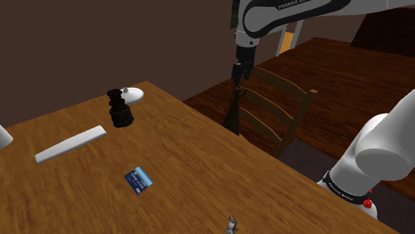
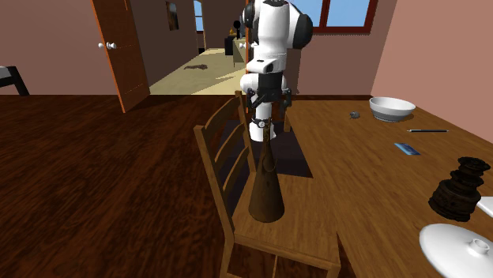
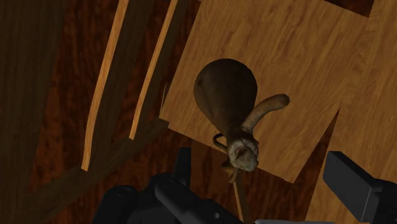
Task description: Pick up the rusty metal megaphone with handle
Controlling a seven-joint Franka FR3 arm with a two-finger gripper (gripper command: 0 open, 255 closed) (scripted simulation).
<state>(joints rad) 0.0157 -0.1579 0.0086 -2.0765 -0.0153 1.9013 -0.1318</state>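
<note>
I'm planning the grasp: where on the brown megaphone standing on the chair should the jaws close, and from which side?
Probably the narrow neck, from straight above. The megaphone stands upright on its wide bell on the chair seat, slim end pointing up at the gripper, whose jaws are open. The curved handle juts out one side, so close across the neck clear of it.

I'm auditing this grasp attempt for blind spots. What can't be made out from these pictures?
Shoulder view: the handle of the megaphone, lost in dark against the chair.
Shoulder view: a small grey thing, cut off by the bottom edge.
Shoulder view: a white thing, cut off by the left edge.
Second exterior view: a grey speck by the bowl, too small to name.
</note>
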